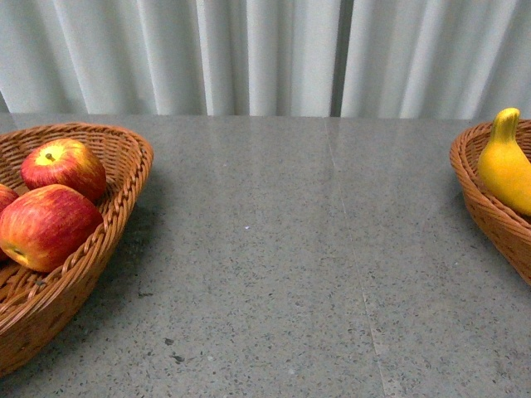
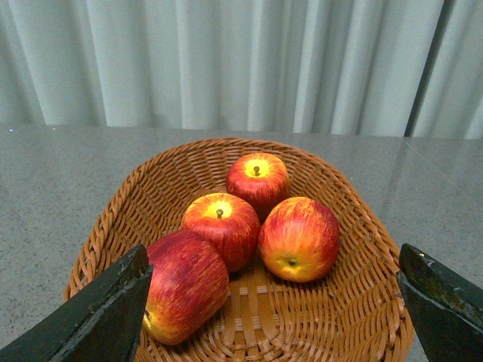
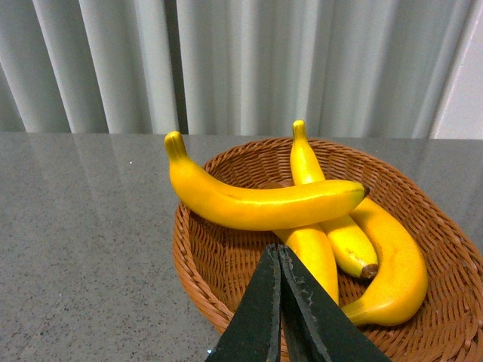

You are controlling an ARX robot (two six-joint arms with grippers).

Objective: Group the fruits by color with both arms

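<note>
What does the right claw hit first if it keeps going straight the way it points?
Probably the banana pile: the shut right claw points at the lower banana, just under the top banana lying across the basket. Depth is unclear, so contact order is uncertain.

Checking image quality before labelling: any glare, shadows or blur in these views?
Front view: sharp, soft shadow beside the left basket, faint sheen on the table. Left wrist view: apples crisp, evenly lit. Right wrist view: bananas show glossy highlights; shut right gripper slightly soft.
</note>
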